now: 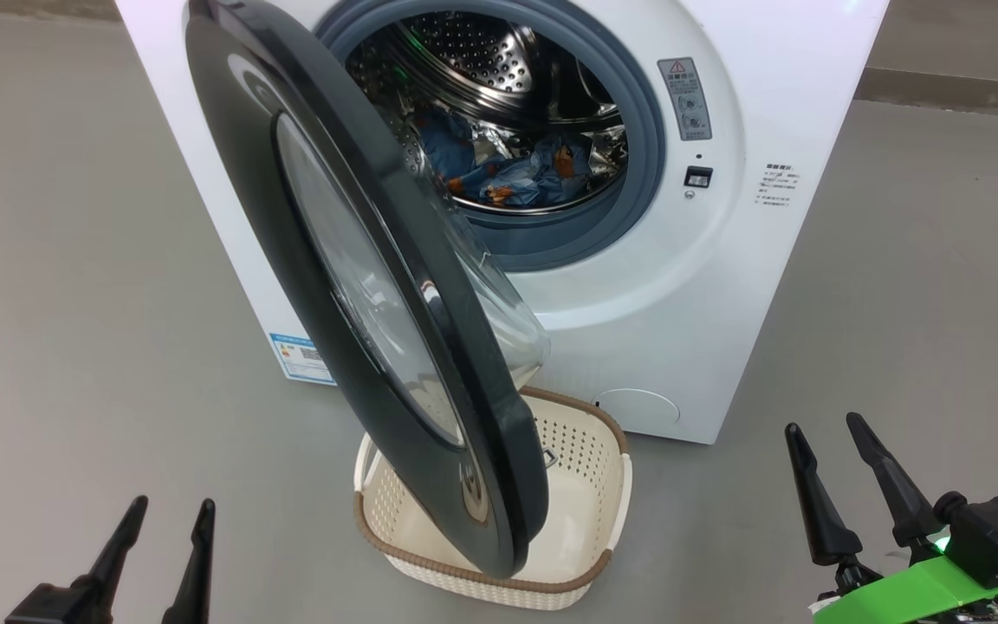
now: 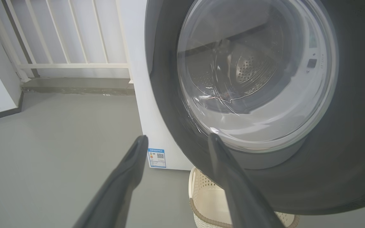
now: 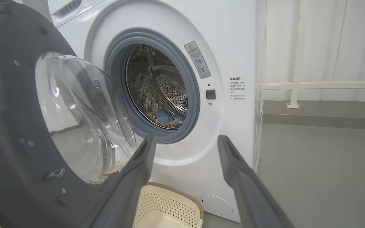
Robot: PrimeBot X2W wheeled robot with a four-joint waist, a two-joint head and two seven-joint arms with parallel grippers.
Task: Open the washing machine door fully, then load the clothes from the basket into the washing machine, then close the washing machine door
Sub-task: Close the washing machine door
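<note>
First, head view: the washing machine door (image 1: 360, 286) hangs half open over the basket (image 1: 581, 455); the clothes (image 1: 508, 173) lie far inside the washing machine (image 1: 707, 286); left gripper (image 1: 173, 503) and right gripper (image 1: 823, 424), near, gape empty. Left wrist: jaws parted before door glass. Right wrist: same, facing drum.

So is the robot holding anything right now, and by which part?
Nothing. The left end effector and right end effector are both open and empty; the blue bear-print clothes lie in the perforated steel drum.
</note>
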